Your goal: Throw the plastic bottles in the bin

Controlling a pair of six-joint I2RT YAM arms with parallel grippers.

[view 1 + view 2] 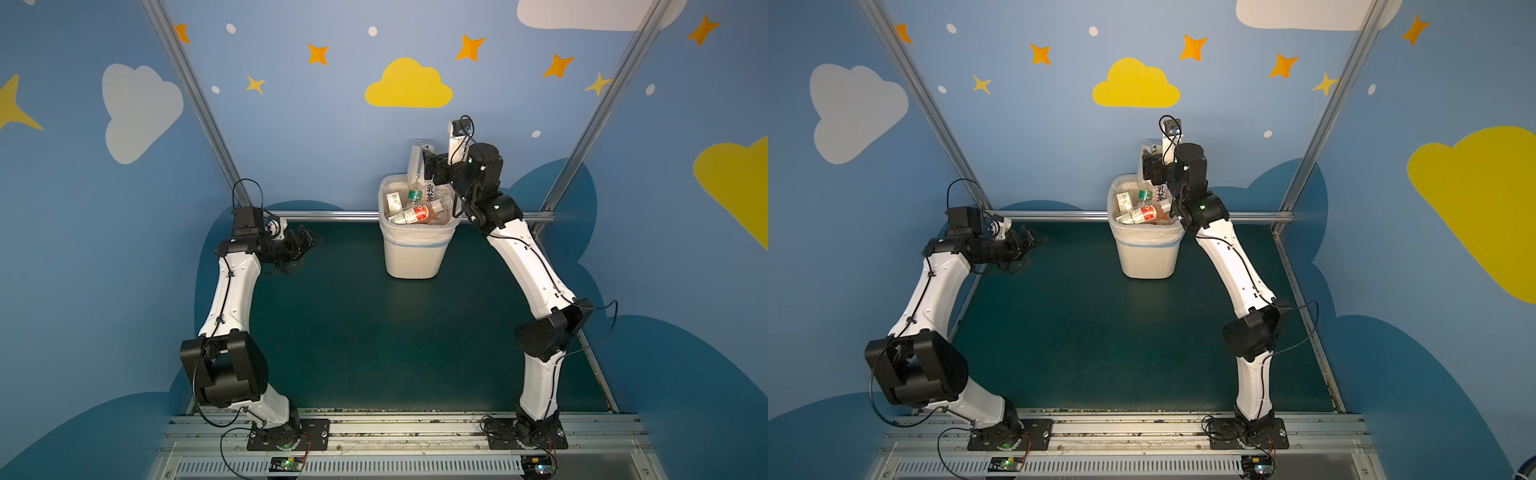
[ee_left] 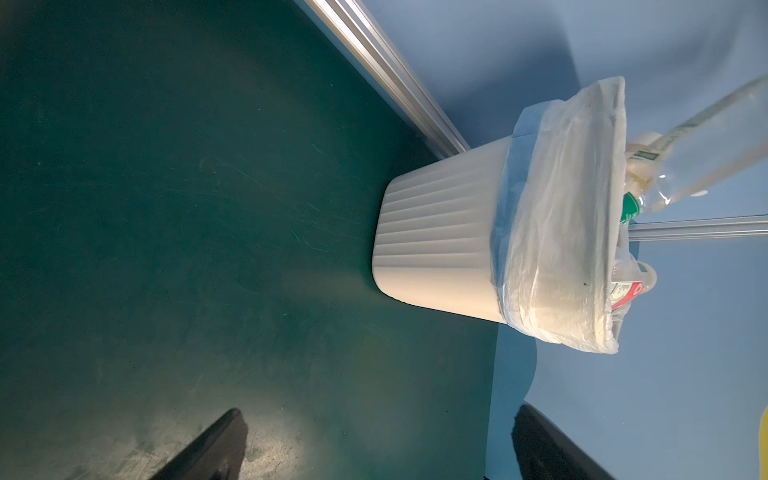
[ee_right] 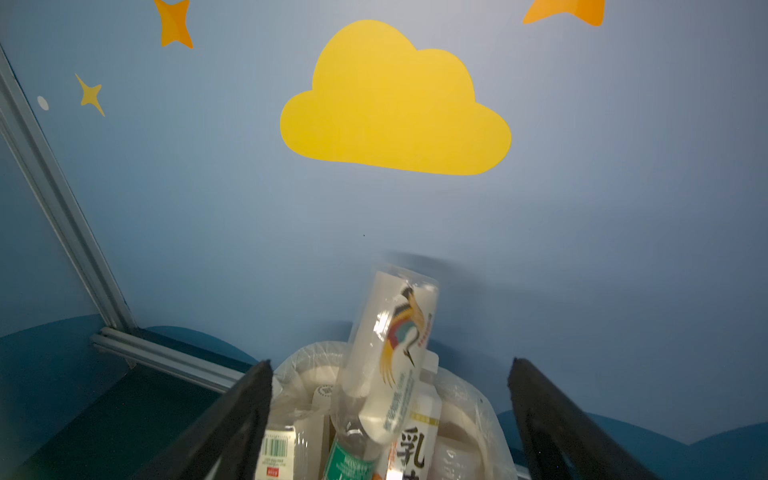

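We saw the right gripper [image 3: 390,362] with fingers apart, clear of the crane-labelled bottle [image 3: 390,332] upended in the bin [image 1: 411,253]; the left gripper [image 2: 378,410] was likewise spread.

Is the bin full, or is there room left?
Full: bottles are heaped up to the rim of the bin, and a tall white bottle pokes well above it.
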